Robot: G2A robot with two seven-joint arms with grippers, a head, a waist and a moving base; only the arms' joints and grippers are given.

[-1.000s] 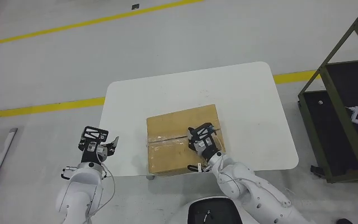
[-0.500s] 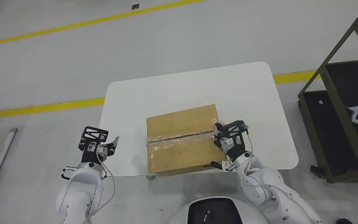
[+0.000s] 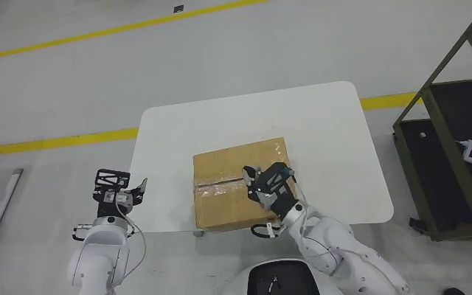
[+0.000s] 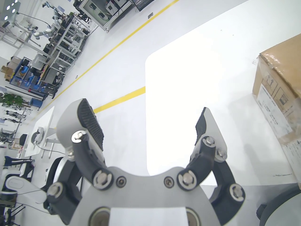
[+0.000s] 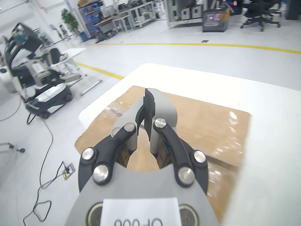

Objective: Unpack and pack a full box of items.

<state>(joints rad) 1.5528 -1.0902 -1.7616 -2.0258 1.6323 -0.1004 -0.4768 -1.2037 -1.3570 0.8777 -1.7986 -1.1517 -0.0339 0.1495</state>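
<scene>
Leftward a little since before, the left hand (image 3: 124, 185) hangs off the surface's (image 3: 317, 118) left edge, spread wide, empty. Box (image 3: 221, 166) sits closed at the near middle, long axis left to right, taped seam along it. Right hand (image 3: 265, 181) has swung back from the box's right edge over the top, clenched, holding nothing

White rounded-corner tabletop (image 3: 324, 133) on grey floor. Yellow tape stripe (image 3: 66, 140) passes under it. 2nd yellow stripe (image 3: 110, 31) farther off, w/ small black square floor plate (image 3: 178, 9) just beyond. Dark green metal-frame cart (image 3: 435, 147) near tabletop's right edge, not touching. Bkgd: black office chairs (image 5: 261, 12), white metal shelving racks (image 4: 65, 31).
</scene>
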